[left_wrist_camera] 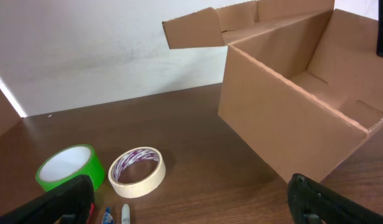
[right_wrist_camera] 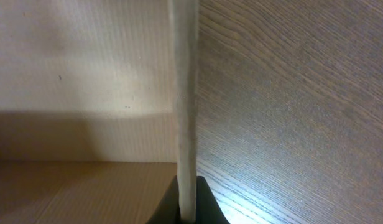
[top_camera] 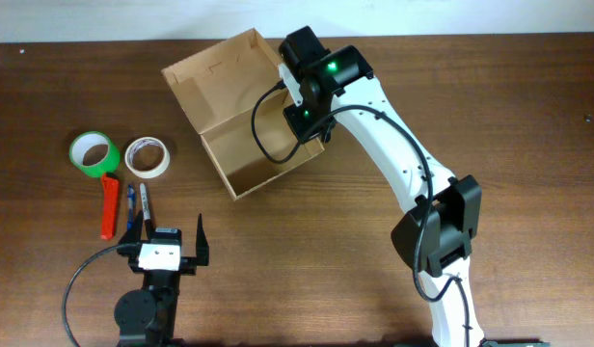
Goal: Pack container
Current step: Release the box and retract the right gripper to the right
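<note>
The box (top_camera: 247,154) was held tilted up off the table (top_camera: 528,116) toward the far side, near the middle, with its lid (top_camera: 220,72) folded back and open. No item was visible on its floor in the overhead view (the right arm and its cable (top_camera: 261,135) hid part of the interior). The right gripper (right_wrist_camera: 185,198) was at the box's right wall (right_wrist_camera: 184,93). The right wrist view showed the wall's edge running between the two fingers, which pinched it; this was judged to be a lifting hold. The left gripper (top_camera: 168,233) sat near the front left of the table, well apart from the box, with its jaws spread wide and nothing between them. The loose items all lay outside the box, to its left: a green roll (top_camera: 93,154), a white roll (top_camera: 147,156) just beside it, a red tool (top_camera: 109,204), a blue pen (top_camera: 131,198) and a black pen (top_camera: 146,202). The rolls were flat on the table and the pens lay side by side. As judged from this layout, packing had not begun: the box was open and held, but nothing had been loaded. Every item remained to be picked up and placed inside, and the lid remained to be closed afterward.
</note>
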### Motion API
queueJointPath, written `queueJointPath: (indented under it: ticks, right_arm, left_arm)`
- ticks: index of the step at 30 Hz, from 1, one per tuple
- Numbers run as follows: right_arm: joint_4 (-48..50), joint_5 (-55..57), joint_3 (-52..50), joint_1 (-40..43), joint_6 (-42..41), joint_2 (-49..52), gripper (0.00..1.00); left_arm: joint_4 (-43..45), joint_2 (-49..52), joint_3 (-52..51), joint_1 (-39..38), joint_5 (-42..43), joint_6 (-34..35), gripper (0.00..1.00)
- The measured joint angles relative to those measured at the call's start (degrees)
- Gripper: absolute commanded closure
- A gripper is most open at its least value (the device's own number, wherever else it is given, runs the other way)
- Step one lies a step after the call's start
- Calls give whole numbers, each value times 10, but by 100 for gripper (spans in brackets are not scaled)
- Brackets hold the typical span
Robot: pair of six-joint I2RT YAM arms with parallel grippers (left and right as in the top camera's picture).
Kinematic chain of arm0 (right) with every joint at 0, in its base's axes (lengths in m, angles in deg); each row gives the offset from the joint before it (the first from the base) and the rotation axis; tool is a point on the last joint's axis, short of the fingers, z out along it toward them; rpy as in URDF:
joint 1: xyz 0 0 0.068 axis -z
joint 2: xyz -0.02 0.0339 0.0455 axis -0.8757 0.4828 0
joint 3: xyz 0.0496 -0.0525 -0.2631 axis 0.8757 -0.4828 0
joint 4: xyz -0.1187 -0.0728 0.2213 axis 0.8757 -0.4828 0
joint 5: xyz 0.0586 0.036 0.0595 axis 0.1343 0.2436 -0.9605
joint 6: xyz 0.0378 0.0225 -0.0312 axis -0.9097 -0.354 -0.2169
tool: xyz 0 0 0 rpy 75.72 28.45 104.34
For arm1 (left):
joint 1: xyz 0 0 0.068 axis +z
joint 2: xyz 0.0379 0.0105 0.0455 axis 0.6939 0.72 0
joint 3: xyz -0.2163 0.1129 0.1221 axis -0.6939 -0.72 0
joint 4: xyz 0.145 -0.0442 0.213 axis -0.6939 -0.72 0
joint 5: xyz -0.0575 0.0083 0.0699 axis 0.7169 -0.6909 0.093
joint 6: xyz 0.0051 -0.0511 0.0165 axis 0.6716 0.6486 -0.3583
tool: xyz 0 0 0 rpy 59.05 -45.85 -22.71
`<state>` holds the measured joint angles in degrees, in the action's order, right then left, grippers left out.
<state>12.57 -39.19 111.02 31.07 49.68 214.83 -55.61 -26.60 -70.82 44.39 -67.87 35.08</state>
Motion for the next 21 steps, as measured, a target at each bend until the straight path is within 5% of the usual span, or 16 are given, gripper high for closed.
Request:
queueJointPath:
  ticks: [21]
  right_arm:
    - [36, 6, 0, 0, -20, 59, 96]
  left_arm:
    - [0, 0, 0, 0, 0, 0, 1]
